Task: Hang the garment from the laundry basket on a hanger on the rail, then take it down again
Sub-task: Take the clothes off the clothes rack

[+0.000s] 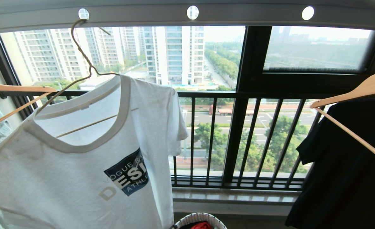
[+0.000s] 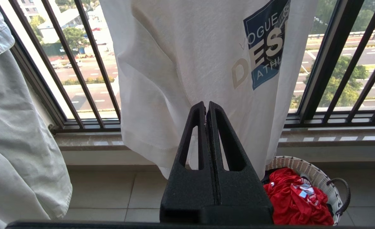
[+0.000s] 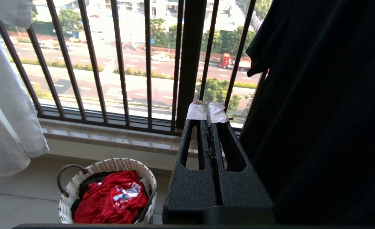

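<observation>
While the garment [image 1: 79, 178] hangs on the hanger [image 1: 82, 57] just beyond them, both grippers' fingers [image 2: 206, 109] [image 3: 208, 111] are pressed together, empty.

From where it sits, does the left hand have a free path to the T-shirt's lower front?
Probably yes. The left hand, shut and empty, points straight at the T-shirt, which hangs freely just ahead with nothing between them. The pale garment hangs off to one side, clear of that path.
</observation>
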Tool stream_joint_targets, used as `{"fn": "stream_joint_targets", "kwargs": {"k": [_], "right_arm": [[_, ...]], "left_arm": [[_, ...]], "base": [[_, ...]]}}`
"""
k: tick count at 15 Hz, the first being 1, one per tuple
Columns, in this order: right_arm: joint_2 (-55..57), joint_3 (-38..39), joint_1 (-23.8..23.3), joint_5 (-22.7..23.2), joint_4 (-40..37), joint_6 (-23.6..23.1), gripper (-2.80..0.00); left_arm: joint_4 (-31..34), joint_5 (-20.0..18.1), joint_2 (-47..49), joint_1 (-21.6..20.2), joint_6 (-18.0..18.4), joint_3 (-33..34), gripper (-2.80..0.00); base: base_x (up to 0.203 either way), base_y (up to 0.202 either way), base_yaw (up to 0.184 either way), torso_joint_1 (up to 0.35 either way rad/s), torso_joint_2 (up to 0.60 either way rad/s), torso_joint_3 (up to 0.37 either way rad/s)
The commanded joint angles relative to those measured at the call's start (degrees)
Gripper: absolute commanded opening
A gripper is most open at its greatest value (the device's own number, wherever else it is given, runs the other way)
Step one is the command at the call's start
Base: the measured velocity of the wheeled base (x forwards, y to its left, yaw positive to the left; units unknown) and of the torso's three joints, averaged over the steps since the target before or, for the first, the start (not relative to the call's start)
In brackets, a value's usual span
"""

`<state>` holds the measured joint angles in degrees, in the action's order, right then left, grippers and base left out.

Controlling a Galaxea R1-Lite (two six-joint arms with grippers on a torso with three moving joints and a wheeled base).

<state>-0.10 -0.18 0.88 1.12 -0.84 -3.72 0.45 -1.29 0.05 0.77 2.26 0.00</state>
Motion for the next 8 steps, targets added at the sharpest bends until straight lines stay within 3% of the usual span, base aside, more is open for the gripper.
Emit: {"fn": "stream_joint_targets", "kwargs": {"k": [1, 8], "right_arm": [[0.1, 0.0, 0.0, 0.0, 0.0, -0.1, -2.8], [0.1, 0.0, 0.0, 0.0, 0.0, -0.1, -2.8]], "left_arm": [[0.0, 0.0, 0.0, 0.0, -0.1, 0.0, -2.8], [0.0, 0.0, 0.0, -0.1, -0.1, 0.0, -2.8]], "base": [[0.0, 0.0, 0.0, 0.0, 0.0, 0.0], [0.0, 0.0, 0.0, 0.0, 0.0, 0.0]]}}
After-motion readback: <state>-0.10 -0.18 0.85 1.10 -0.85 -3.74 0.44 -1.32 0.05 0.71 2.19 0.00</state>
